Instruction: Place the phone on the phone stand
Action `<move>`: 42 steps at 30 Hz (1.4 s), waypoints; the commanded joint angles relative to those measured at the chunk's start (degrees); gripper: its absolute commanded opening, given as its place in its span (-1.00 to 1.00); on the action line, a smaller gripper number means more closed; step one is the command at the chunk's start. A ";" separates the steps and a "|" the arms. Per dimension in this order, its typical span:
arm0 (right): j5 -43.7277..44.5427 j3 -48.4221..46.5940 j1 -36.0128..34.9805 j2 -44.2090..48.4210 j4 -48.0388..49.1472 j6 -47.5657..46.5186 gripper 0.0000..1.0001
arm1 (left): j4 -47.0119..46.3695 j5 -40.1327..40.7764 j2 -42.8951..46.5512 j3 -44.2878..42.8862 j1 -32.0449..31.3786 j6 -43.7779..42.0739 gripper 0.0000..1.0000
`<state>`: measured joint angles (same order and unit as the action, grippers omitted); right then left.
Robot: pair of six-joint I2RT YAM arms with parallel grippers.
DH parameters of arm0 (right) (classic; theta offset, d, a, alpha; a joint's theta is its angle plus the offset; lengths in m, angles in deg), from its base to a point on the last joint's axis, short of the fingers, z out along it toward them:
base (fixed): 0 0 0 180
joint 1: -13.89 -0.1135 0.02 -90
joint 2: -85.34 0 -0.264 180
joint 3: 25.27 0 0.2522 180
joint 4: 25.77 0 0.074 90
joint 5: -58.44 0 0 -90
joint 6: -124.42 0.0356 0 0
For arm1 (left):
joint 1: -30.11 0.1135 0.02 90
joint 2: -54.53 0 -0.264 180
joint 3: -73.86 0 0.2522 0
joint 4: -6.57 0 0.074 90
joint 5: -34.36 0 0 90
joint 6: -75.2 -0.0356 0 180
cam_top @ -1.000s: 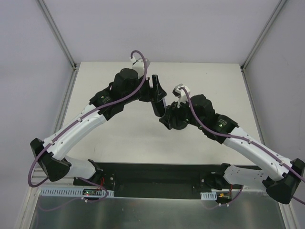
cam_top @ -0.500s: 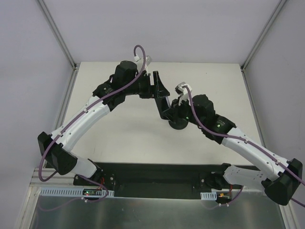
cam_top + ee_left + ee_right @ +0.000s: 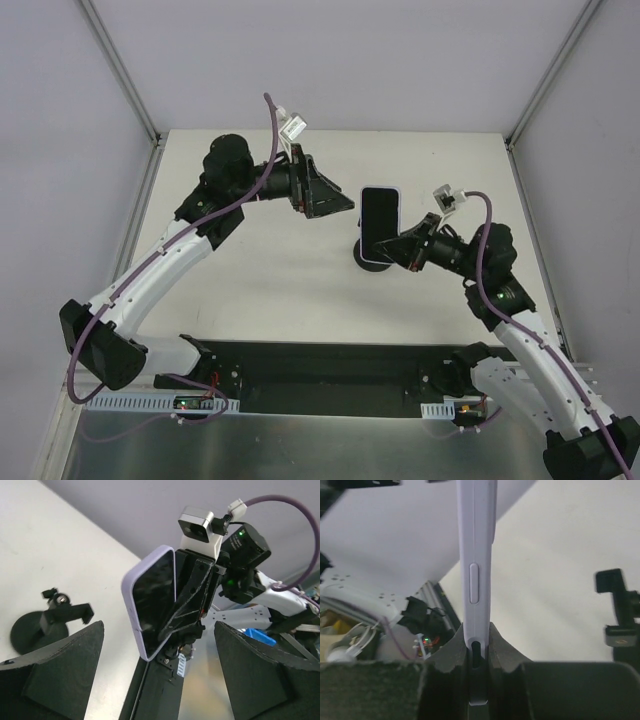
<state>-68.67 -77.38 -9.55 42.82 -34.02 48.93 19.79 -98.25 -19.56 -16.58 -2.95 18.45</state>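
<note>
The phone (image 3: 380, 213), black with a pale lilac rim, hangs in the air, tilted, with its lower end clamped in my right gripper (image 3: 398, 243). In the right wrist view the phone (image 3: 476, 555) shows edge-on, and the right gripper (image 3: 477, 640) is shut on its end. The phone stand (image 3: 372, 258) rests on the table just below the phone, its round base partly hidden. Its bracket (image 3: 620, 605) shows to the right in the right wrist view. My left gripper (image 3: 330, 200) is open to the phone's left, not touching it. From the left wrist, the phone (image 3: 152, 600) and the stand (image 3: 37, 627) lie beyond the open left gripper (image 3: 160, 630).
The pale table (image 3: 250, 280) is bounded by metal frame posts at its back corners and grey walls on three sides. A black mounting plate (image 3: 330, 365) with both arm bases runs along the near edge.
My right gripper has shut on the phone and carried it right, above the stand. My left gripper has let go, opened wide and risen a little.
</note>
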 commanded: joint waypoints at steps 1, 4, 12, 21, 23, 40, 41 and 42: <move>-14.74 2.04 0.68 2.36 27.90 13.87 -0.99 | -26.68 -11.34 0.43 6.63 -0.43 10.83 0.79; -17.04 2.05 0.68 0.25 35.06 20.12 -0.99 | -32.85 -13.54 -0.53 6.99 -1.39 13.67 0.79; -17.39 1.87 0.68 -0.89 38.25 21.27 -0.99 | -35.06 -16.45 -5.36 1.01 -5.70 15.87 0.29; -16.51 2.40 0.68 -1.34 37.20 20.04 -0.99 | -37.00 -15.83 -10.64 -4.52 -8.43 18.51 -0.09; -16.16 2.58 0.68 -0.98 36.67 19.52 -0.99 | -36.47 -16.01 -11.17 -5.40 -8.51 18.60 -0.21; -6.42 -2.95 0.68 4.20 2.70 1.53 0.99 | -3.00 4.96 -3.01 -7.87 -10.01 -9.16 -1.00; -2.40 -3.48 0.68 4.72 -1.26 -0.94 0.93 | -0.37 7.95 -0.73 -7.34 -9.92 -10.48 -1.00; -0.27 -4.36 0.59 5.51 -9.13 -3.05 0.93 | 0.27 14.42 0.42 -6.82 -9.92 -12.23 -1.00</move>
<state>-78.37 -76.46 -8.96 45.09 -22.28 58.02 11.20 -101.29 -28.37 -22.26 -12.72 18.21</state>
